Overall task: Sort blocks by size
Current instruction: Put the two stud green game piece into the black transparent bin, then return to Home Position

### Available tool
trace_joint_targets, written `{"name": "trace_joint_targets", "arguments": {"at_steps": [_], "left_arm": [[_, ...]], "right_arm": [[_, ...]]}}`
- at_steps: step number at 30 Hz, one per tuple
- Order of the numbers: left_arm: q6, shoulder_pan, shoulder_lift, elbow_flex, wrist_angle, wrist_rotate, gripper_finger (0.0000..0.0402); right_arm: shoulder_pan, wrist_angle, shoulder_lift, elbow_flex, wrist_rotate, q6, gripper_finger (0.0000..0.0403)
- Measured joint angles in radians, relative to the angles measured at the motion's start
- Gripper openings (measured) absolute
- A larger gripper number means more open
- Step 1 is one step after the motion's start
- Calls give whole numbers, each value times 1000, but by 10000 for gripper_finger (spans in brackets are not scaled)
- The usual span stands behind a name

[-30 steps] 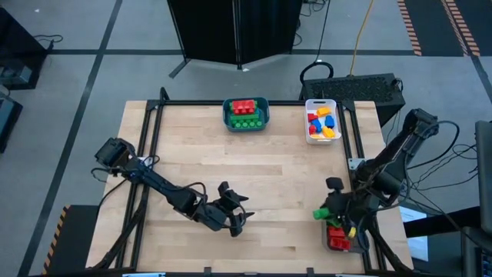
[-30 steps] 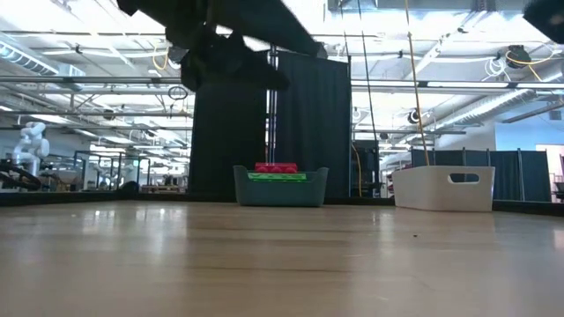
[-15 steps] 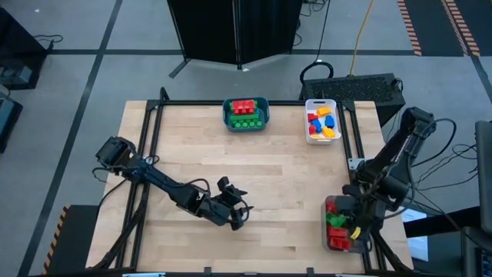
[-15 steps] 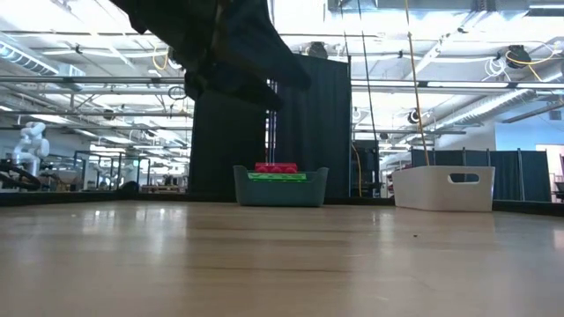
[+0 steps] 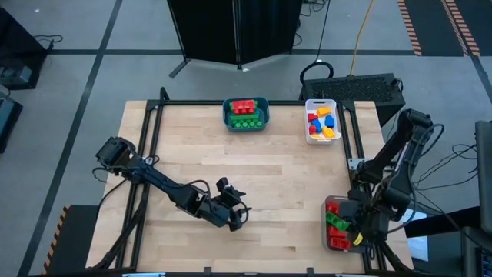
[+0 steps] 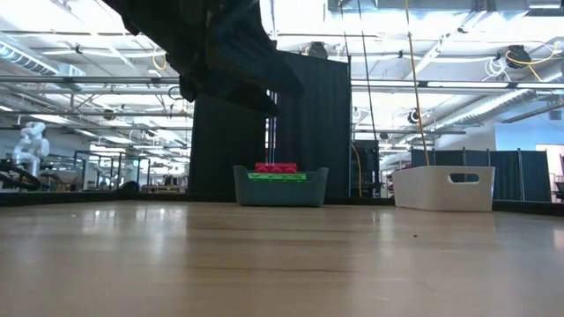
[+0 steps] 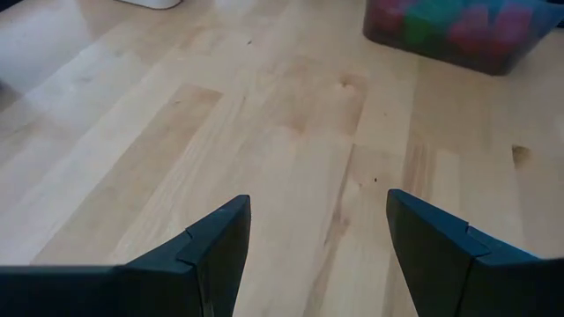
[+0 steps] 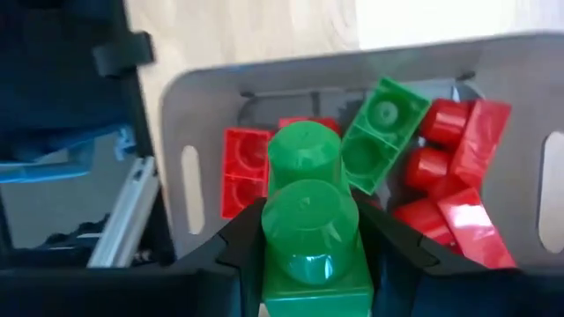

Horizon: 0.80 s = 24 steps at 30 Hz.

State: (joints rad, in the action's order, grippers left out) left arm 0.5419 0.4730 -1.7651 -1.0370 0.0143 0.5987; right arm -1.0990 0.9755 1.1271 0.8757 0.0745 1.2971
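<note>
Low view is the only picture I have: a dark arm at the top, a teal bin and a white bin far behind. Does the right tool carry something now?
Observer: Yes. The right tool is shut on a green studded plastic brick.
Operator: Where is it on the table?
Observer: Over the clear plastic bin at the table's near right corner.
Operator: What lies in that bin?
Observer: Red bricks and another green brick.
Operator: And the left tool?
Observer: The left tool is open and empty, above bare wooden table.
</note>
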Motion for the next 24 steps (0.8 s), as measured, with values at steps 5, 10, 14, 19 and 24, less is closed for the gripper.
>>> {"name": "trace_joint_targets", "arguments": {"at_steps": [5,10,14,19,24], "left_arm": [[0,-14,0,0,1,8,242],[0,-19,0,0,1,8,242],[0,-26,0,0,-2,8,242],[0,-41,0,0,-6,8,242],[-6,-60,0,0,-5,8,242]], "right_arm": [[-11,32,40,0,-31,38,131],[-9,64,50,0,-51,81,147],[-9,75,50,0,-55,85,173],[-9,75,50,0,-63,106,191],[5,83,50,0,-71,81,192]]}}
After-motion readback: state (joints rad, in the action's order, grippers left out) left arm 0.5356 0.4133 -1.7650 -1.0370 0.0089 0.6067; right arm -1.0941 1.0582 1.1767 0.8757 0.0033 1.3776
